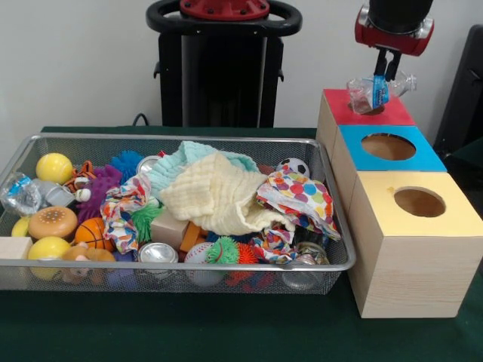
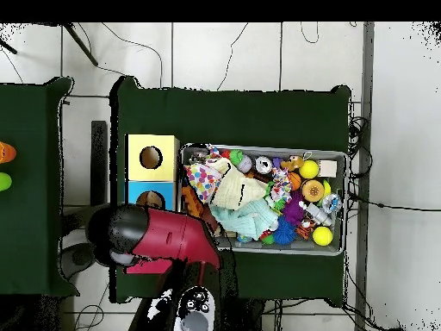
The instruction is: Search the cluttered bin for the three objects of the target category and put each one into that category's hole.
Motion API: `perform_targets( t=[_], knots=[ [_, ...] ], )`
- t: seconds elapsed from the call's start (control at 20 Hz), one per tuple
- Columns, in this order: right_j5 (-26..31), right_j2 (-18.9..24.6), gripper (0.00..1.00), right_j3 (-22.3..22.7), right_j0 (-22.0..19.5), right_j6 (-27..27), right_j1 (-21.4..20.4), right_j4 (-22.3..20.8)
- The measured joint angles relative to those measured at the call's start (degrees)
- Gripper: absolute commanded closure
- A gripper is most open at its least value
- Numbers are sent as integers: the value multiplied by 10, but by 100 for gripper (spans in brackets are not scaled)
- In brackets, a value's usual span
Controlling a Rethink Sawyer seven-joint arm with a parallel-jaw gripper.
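My gripper (image 1: 386, 74) hangs at the top right, shut on a crushed clear plastic bottle (image 1: 365, 96) with a blue label. It holds the bottle just over the red-topped box (image 1: 396, 113), and the bottle hides that box's hole. The bin (image 1: 181, 138), a wide wire-mesh basket, stands to the left of the boxes, full of clutter. Another crushed clear bottle (image 1: 21, 193) lies at its far left end. In the overhead view the red arm (image 2: 164, 237) covers the red box and the gripper, and the bin (image 2: 344, 202) lies to the right.
A blue-topped box (image 1: 430, 160) and a yellow-topped box (image 1: 453, 222) stand in line with the red one, each with an open round hole. The bin holds a cream cloth (image 1: 215, 196), a dotted cloth (image 1: 302, 197), balls, cans (image 1: 157, 253) and spiky toys.
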Motion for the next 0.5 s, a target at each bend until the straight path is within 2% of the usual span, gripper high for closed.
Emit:
perform_targets(
  t=[0.5],
  knots=[
    [0,0,100,-20,-7,0,10,0]
  ],
)
